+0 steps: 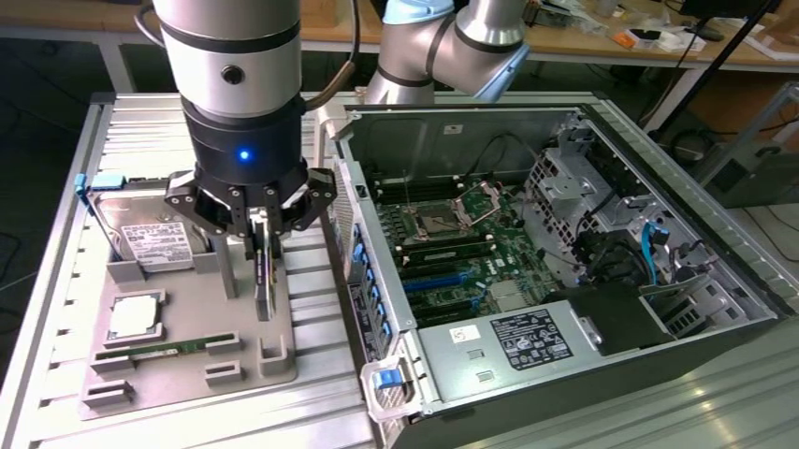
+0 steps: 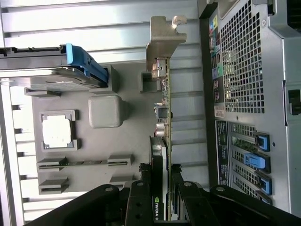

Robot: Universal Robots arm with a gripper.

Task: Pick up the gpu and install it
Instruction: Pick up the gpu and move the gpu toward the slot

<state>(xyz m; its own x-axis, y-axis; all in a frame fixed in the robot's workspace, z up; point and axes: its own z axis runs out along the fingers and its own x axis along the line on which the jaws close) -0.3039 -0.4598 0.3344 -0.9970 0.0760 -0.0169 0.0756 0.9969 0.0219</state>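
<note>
The gpu (image 1: 264,281) hangs on its edge over the grey fixture tray (image 1: 187,309), its lower end well clear above the tray surface. My gripper (image 1: 262,245) comes down from above and is shut on the card's upper edge. In the wrist view the gpu (image 2: 165,108) appears edge-on, with the tan-green board on one side, the black fan at the gripper end and the silver bracket (image 2: 163,40) at the far end. The black fingers (image 2: 143,172) press on both faces of the card, with the gripper (image 2: 161,173) centred on it.
The tray also carries a silver hard drive (image 1: 150,238), a processor (image 1: 135,316) and a narrow memory stick (image 1: 168,348). The open computer case (image 1: 699,309) lies at the exterior view's right, with its motherboard (image 1: 462,243) and blue slots (image 1: 437,278) exposed. Ribbed metal table (image 1: 312,412) surrounds them.
</note>
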